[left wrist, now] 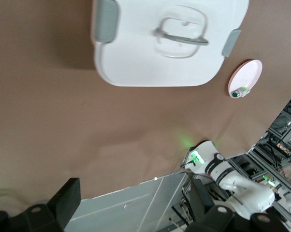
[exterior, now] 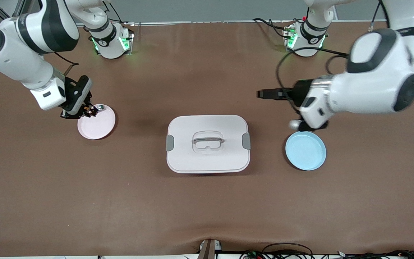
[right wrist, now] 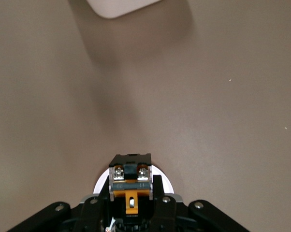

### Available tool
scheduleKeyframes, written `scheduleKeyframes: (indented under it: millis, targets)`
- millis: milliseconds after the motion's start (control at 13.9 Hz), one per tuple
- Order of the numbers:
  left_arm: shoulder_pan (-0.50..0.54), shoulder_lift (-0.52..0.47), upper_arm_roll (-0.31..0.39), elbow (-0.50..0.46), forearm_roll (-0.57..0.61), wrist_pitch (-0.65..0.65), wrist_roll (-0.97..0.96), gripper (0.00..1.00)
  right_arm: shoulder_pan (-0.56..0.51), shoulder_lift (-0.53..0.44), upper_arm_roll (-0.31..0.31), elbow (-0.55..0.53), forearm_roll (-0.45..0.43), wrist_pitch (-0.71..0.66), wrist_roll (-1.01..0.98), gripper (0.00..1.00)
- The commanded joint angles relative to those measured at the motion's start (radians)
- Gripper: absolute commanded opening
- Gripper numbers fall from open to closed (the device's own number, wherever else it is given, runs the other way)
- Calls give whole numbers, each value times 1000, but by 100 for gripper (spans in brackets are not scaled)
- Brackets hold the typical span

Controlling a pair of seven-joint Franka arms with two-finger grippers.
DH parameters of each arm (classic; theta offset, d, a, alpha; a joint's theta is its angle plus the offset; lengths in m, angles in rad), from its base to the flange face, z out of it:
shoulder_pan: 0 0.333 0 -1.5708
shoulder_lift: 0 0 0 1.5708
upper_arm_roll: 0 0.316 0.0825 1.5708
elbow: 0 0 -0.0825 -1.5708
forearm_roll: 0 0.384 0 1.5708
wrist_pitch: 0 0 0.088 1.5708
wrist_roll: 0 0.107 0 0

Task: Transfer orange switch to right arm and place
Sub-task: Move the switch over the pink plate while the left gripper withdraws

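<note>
The orange switch [right wrist: 130, 175], a small black part with an orange piece and two silver screws, sits between the fingers of my right gripper [right wrist: 131, 198], which is shut on it. In the front view this gripper [exterior: 89, 111] holds the switch [exterior: 93, 110] high over the rim of the pink plate [exterior: 97, 126], on the side toward the robots' bases. My left gripper [exterior: 261, 94] hangs open and empty, pointing sideways over bare table near the blue plate [exterior: 306, 151]. In the left wrist view its two fingers [left wrist: 68, 203] stand wide apart with nothing between them.
A small green-white-silver part [exterior: 101, 107] lies on the pink plate's rim beside the right gripper. A white lidded container [exterior: 207, 158] with a handle sits mid-table between the two plates. The left wrist view shows the container [left wrist: 136, 58] and pink plate [left wrist: 249, 72].
</note>
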Motion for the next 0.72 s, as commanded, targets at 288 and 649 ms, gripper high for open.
scheduleKeyframes:
  millis: [288, 649]
  targets:
    - [133, -64, 6, -4, 205, -105, 44, 100, -62, -7, 15, -207, -27, 227, -198, 0]
    - [138, -141, 6, -82, 383, -69, -11, 100, -100, 63, 15, -289, -27, 380, -277, 0]
